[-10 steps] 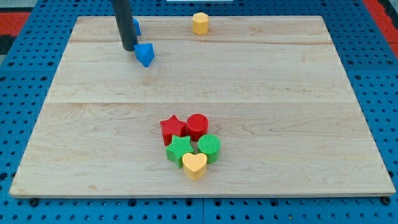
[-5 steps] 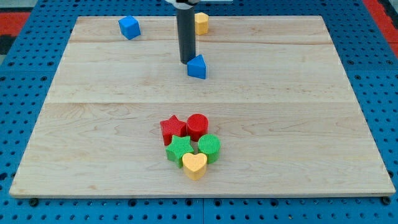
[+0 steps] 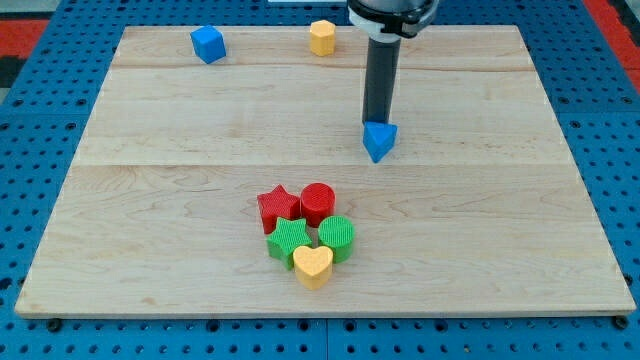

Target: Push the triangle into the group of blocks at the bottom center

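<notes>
The dark rod is standing upright from the view's top edge, my tip [image 3: 377, 122] resting low on the board at the rod's bottom end.

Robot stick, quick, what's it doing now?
No gripper here: my tip sits right behind the blue triangle, at its top edge, holding nothing.

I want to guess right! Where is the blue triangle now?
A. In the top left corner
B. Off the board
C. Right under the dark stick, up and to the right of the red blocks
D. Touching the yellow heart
C: the blue triangle sits just below my tip, toward the view's top and right of the red star and red cylinder, apart from the group.
</notes>
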`<state>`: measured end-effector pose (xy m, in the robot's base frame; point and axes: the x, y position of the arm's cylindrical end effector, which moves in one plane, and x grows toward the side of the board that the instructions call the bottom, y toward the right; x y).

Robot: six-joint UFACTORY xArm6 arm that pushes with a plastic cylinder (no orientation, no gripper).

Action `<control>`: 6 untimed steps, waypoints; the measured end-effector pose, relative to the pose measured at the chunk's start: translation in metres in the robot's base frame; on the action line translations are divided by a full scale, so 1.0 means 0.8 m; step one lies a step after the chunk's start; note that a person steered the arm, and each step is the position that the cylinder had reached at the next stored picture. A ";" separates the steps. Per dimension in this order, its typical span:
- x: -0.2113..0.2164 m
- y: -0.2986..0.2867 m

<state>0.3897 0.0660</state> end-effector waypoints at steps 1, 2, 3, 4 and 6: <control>0.043 -0.026; 0.076 -0.027; 0.062 -0.013; 0.061 0.039; 0.138 -0.006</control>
<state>0.4998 0.0614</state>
